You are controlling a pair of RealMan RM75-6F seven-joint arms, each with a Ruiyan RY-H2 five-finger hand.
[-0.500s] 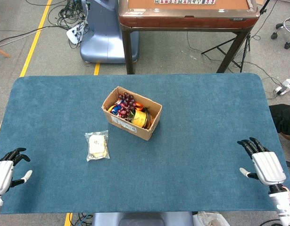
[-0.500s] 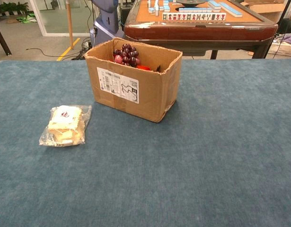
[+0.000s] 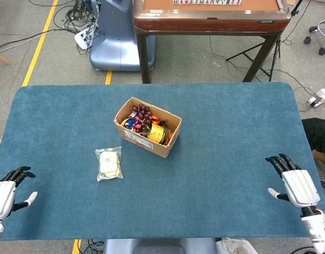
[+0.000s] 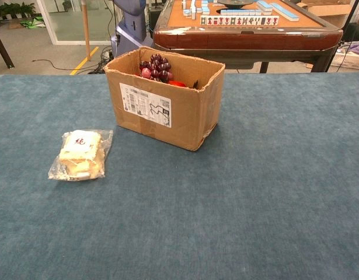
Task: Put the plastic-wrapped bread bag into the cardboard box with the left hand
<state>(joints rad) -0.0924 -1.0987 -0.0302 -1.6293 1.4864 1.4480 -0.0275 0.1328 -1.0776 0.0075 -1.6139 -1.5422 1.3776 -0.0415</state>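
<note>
The clear plastic-wrapped bread bag (image 3: 109,164) is seen lying flat on the blue felt table (image 3: 220,159), just near-left of the open brown cardboard box (image 3: 148,127). The left hand (image 3: 5,193) and right hand (image 3: 295,184) are held empty, fingers spread, at the near corners.

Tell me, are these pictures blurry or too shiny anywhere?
In the head view it is bright and even; the bread bag, the cardboard box, the left hand and the right hand look fairly sharp, with soft shadows. In the chest view the bag's plastic shines a little, the box label is readable, and the table at the back is slightly softer.
</note>
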